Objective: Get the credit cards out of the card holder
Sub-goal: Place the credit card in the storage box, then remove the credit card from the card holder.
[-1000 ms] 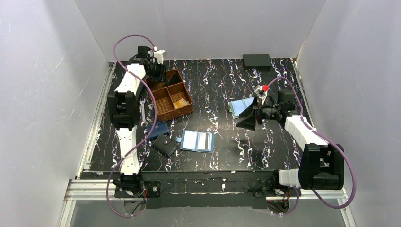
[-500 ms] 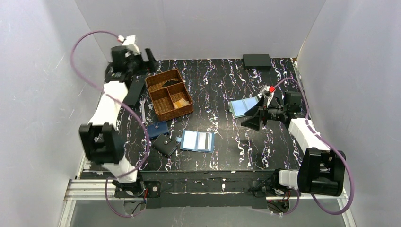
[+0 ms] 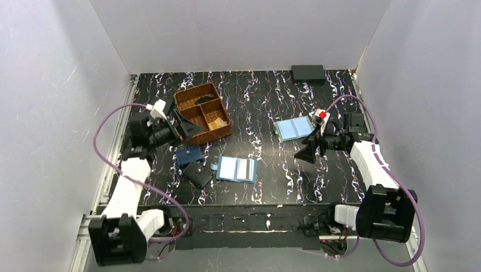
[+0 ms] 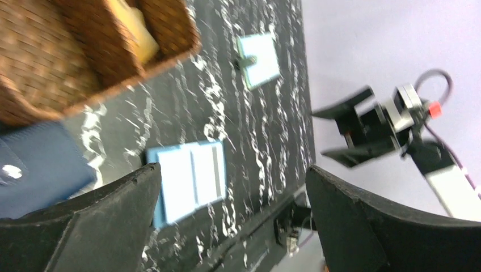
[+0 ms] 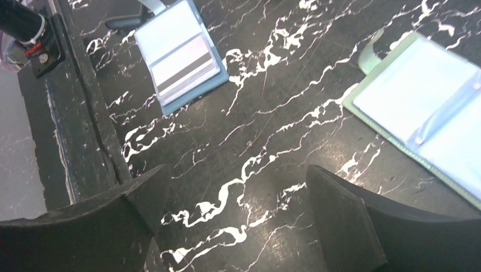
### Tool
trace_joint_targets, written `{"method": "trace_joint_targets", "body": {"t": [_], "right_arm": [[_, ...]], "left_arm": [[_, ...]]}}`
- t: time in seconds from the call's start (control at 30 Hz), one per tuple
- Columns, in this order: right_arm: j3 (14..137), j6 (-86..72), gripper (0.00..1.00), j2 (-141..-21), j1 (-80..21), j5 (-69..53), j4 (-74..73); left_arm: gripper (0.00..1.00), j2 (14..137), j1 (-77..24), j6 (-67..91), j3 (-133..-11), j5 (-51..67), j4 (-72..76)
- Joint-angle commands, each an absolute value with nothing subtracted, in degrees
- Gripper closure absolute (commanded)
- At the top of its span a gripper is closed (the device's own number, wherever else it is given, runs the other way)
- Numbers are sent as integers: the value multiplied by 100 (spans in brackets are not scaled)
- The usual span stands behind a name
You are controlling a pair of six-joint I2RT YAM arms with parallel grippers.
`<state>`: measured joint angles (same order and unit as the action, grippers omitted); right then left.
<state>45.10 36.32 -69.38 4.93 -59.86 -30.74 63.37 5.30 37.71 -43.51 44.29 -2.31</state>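
Lying open on the surface (image 3: 266,102) at lower centre of the overhead view, the card holder (image 3: 237,169) looks light and floppy. Its credit cards (image 5: 182,69), thin, stiff and slick, likely need pinching at an exposed edge. Left hand (image 3: 186,126) and right hand (image 3: 304,146) both gape, empty.

The desk top (image 3: 266,102) is black with white marble veins, smooth with a dull sheen. Toward the far left corner, the basket (image 3: 202,113) is brown woven wicker, rough and ribbed. Near the front edge, the card holder (image 3: 236,169) has a matt steel-blue cover and glossy clear plastic pockets; the paler holder (image 3: 294,129) has the same shiny sleeves. The black wallet (image 3: 198,174) looks matt and leather-like. The right gripper (image 5: 233,170) has fingers (image 5: 79,226) of matt black plastic, faintly grainy.
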Motion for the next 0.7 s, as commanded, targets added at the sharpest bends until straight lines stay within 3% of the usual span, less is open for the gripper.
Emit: {"method": "trace_joint_targets", "body": {"t": [0.0, 0.13, 0.33, 0.67], "right_arm": [[4771, 4318, 2, -6867, 523, -5706, -3946], [4548, 3870, 2, -6489, 553, -5357, -3411], [4259, 3744, 2, -6180, 822, -5123, -3052], [4192, 3802, 2, -6089, 1238, -5201, -3111]], "left_arm": [[2, 5072, 120, 3649, -3967, 4747, -887], [5, 4472, -950, 3800, -3602, 4376, -1194], [5, 4018, -2372, 3916, -3426, 2929, -1772], [5, 4630, -4263, 4240, -3633, 988, -2057]]}}
